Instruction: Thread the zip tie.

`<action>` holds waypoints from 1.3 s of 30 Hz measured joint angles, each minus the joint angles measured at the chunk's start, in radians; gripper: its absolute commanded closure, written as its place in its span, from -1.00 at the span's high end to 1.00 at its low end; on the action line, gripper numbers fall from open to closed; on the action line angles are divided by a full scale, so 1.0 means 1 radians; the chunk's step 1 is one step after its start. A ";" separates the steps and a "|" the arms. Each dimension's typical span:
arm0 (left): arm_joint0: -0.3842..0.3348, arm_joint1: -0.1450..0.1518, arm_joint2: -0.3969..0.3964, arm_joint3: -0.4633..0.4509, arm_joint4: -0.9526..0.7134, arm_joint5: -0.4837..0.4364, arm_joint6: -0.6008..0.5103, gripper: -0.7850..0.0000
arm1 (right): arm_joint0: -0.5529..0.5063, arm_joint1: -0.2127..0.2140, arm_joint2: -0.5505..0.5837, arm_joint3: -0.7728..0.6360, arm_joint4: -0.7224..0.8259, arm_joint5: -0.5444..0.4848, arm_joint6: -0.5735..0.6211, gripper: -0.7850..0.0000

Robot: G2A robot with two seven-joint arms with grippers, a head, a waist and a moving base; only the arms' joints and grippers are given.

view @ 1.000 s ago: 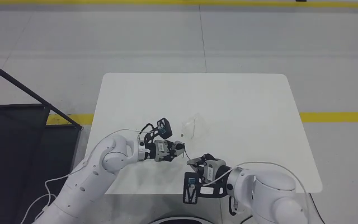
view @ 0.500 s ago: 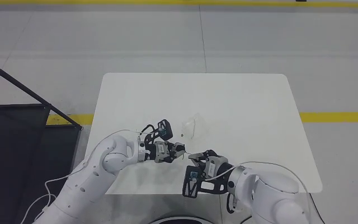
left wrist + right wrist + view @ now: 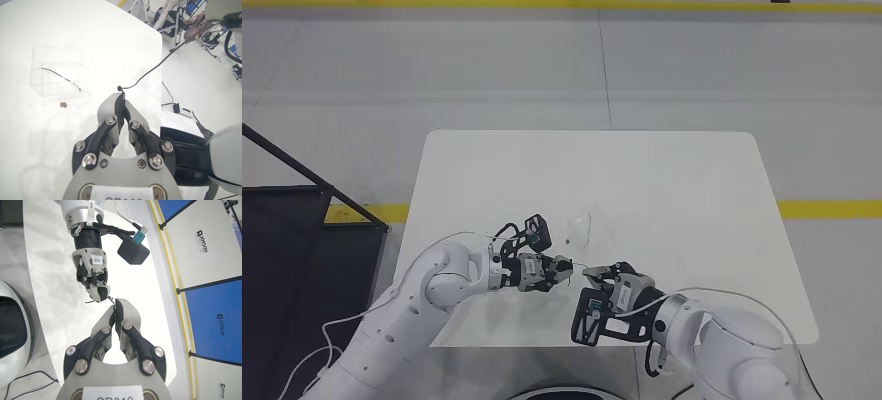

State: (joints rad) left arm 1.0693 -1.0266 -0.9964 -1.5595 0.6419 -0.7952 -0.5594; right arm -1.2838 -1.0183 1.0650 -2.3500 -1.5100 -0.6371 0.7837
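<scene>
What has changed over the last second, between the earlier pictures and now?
The right claw, shut on the zip tie, moved a little away from the robot and toward the left claw, closing the gap. Nothing was taken or let go. The left claw, shut on the same tie, and the clear box stayed in place.

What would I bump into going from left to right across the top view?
black panel → left gripper → zip tie → right gripper. The clear box lies beyond both grippers, so it is left out.
</scene>
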 measured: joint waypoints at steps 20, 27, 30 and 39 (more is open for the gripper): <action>-0.005 0.002 0.009 -0.007 0.001 -0.003 -0.011 -1.00 | -0.025 -0.002 0.019 0.000 -0.021 0.016 -0.033 -1.00; -0.007 0.003 0.012 -0.007 0.000 -0.002 -0.012 -1.00 | -0.037 -0.001 0.030 0.000 -0.021 0.010 -0.039 -1.00; -0.008 0.003 0.014 -0.006 -0.002 -0.002 -0.013 -1.00 | -0.037 -0.001 0.032 0.000 -0.017 0.008 -0.036 -1.00; -0.008 0.003 0.016 -0.002 -0.001 -0.002 -0.008 -1.00 | -0.033 -0.003 0.017 0.000 -0.024 -0.021 -0.024 -1.00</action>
State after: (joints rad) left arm 1.0611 -1.0233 -0.9809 -1.5619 0.6407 -0.7972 -0.5670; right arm -1.3170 -1.0212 1.0820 -2.3500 -1.5344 -0.6583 0.7593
